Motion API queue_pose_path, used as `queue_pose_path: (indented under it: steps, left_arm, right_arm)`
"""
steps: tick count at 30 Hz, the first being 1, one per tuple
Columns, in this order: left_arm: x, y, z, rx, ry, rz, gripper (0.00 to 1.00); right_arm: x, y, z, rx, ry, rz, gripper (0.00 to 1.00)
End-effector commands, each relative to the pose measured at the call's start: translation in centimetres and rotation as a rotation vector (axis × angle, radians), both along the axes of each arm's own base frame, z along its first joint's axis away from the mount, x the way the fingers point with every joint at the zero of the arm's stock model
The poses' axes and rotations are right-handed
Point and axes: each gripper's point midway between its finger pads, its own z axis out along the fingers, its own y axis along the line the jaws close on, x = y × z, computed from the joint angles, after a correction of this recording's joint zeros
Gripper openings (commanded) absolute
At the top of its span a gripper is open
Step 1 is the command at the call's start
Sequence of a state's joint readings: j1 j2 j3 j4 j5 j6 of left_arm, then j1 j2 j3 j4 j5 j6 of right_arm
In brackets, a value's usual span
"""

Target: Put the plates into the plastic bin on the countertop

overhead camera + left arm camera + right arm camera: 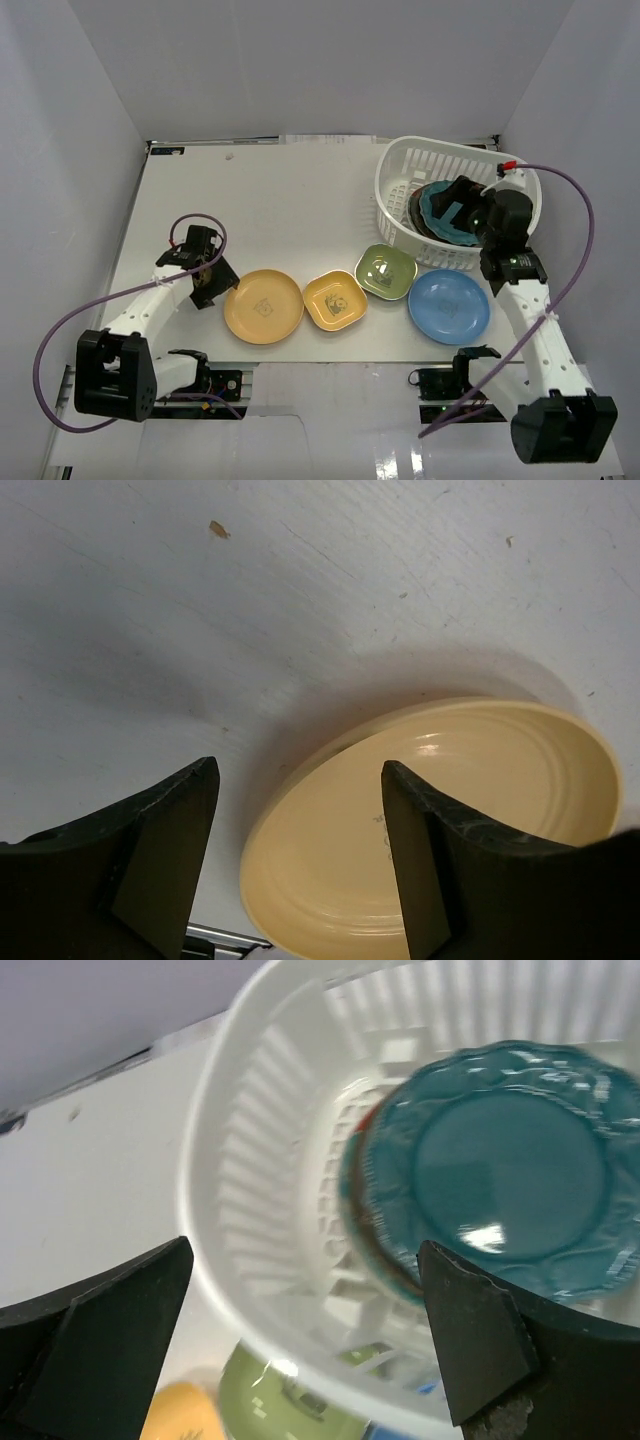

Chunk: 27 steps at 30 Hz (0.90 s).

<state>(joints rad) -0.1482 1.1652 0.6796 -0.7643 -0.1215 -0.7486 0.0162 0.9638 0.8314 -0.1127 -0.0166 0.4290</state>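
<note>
The white lattice bin [400, 205] stands at the back right of the countertop [270, 200] and holds a stack of plates with the scalloped teal plate [510, 1165] on top. My right gripper [462, 208] hangs open and empty over the bin. On the countertop lie the round yellow plate [264, 306], the small square yellow plate [334, 300], the green plate [386, 271] and the light blue plate [449, 305]. My left gripper [208, 285] is open just left of the round yellow plate [450, 830], one finger [420, 850] over its rim.
Pale grey walls enclose the countertop on the left, back and right. Purple cables loop off both arms. The green plate [290, 1405] sits right against the bin's [250, 1210] front wall.
</note>
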Motion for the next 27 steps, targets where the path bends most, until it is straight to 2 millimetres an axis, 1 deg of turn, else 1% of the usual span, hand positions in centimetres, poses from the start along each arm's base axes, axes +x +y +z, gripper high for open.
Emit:
queue_pose_path:
  steps: [1, 2, 3, 4, 5, 6, 7, 8, 9, 10, 12, 13, 14, 15, 16, 17, 18, 20, 21, 23, 24, 25, 27]
  left_arm:
    - [0.0, -0.5, -0.1, -0.001, 0.017, -0.03, 0.76]
    - [-0.1, -0.6, -0.3, 0.0, 0.027, -0.035, 0.75]
    - [-0.2, -0.7, -0.4, -0.005, 0.034, -0.04, 0.73]
    - [-0.3, -0.9, -0.6, -0.006, 0.045, -0.047, 0.72]
    - [-0.3, -1.0, -0.7, -0.008, 0.046, -0.058, 0.68]
    - [-0.3, -1.3, -0.8, -0.017, 0.048, -0.069, 0.63]
    - [-0.3, -1.4, -0.8, -0.019, 0.048, -0.073, 0.59]
    - [-0.3, -1.5, -1.0, -0.021, 0.053, -0.08, 0.56]
    - [-0.3, -1.6, -1.0, -0.026, 0.057, -0.082, 0.51]
    - [-0.3, -1.6, -1.1, -0.026, 0.061, -0.086, 0.39]
    - [-0.1, -1.9, -1.1, -0.036, 0.062, -0.107, 0.2]
    - [0.1, -1.9, -1.0, -0.036, 0.057, -0.115, 0.02]
    - [0.1, -1.9, -1.0, -0.035, 0.057, -0.118, 0.0]
    - [0.2, -1.9, -0.8, -0.034, 0.048, -0.122, 0.0]
    - [0.3, -2.1, -0.6, -0.04, 0.041, -0.128, 0.0]
    - [0.5, -2.1, -0.2, -0.041, 0.021, -0.131, 0.0]
    - [0.6, -2.0, 0.1, -0.039, 0.007, -0.133, 0.0]
    - [1.0, -2.0, 0.9, -0.038, -0.033, -0.131, 0.0]
    - [1.4, -2.0, 2.0, -0.04, -0.088, -0.132, 0.0]
    - [1.9, -1.7, 3.3, -0.028, -0.154, -0.128, 0.0]
    - [2.3, -1.7, 4.8, -0.033, -0.221, -0.13, 0.0]
    - [2.8, -1.9, 6.0, -0.038, -0.274, -0.139, 0.0]
    - [3.4, -2.6, 8.1, -0.076, -0.368, -0.171, 0.0]
  right_arm:
    - [-3.2, 4.7, 0.9, -0.052, -0.036, 0.178, 1.0]
    - [-4.9, 7.2, 1.0, -0.068, -0.046, 0.265, 0.96]
    - [-5.9, 8.1, 0.4, -0.076, -0.033, 0.29, 0.93]
    - [-6.9, 8.3, -1.8, -0.099, 0.02, 0.291, 0.92]
    - [-8.6, 9.7, -2.2, -0.097, 0.014, 0.347, 0.9]
    - [-9.5, 10.2, -3.1, -0.081, 0.038, 0.361, 0.86]
    - [-10.5, 10.4, -5.5, -0.085, 0.088, 0.371, 0.85]
    - [-11.9, 11.3, -6.3, -0.075, 0.102, 0.413, 0.84]
    - [-12.7, 11.7, -7.4, -0.048, 0.134, 0.418, 0.82]
    - [-13.9, 12.2, -9.7, -0.058, 0.187, 0.438, 0.82]
    - [-15.1, 12.0, -12.2, -0.051, 0.259, 0.415, 0.82]
    - [-15.5, 12.0, -13.1, -0.054, 0.282, 0.411, 0.83]
    - [-16.3, 12.0, -14.4, -0.07, 0.315, 0.415, 0.84]
    - [-16.9, 11.5, -15.3, -0.088, 0.348, 0.401, 0.86]
    - [-16.8, 10.7, -15.8, -0.104, 0.358, 0.346, 0.87]
    - [-17.4, 10.1, -16.7, -0.134, 0.389, 0.334, 0.88]
    - [-17.4, 9.6, -16.9, -0.146, 0.394, 0.302, 0.88]
    - [-17.6, 9.3, -17.1, -0.151, 0.402, 0.29, 0.89]
    - [-17.6, 9.3, -17.0, -0.149, 0.402, 0.289, 0.89]
    - [-17.7, 9.1, -17.1, -0.158, 0.411, 0.285, 0.88]
    - [-17.6, 8.9, -17.0, -0.165, 0.41, 0.274, 0.88]
    - [-17.7, 8.7, -17.3, -0.185, 0.427, 0.267, 0.89]
    - [-17.7, 8.2, -17.7, -0.212, 0.446, 0.252, 0.88]
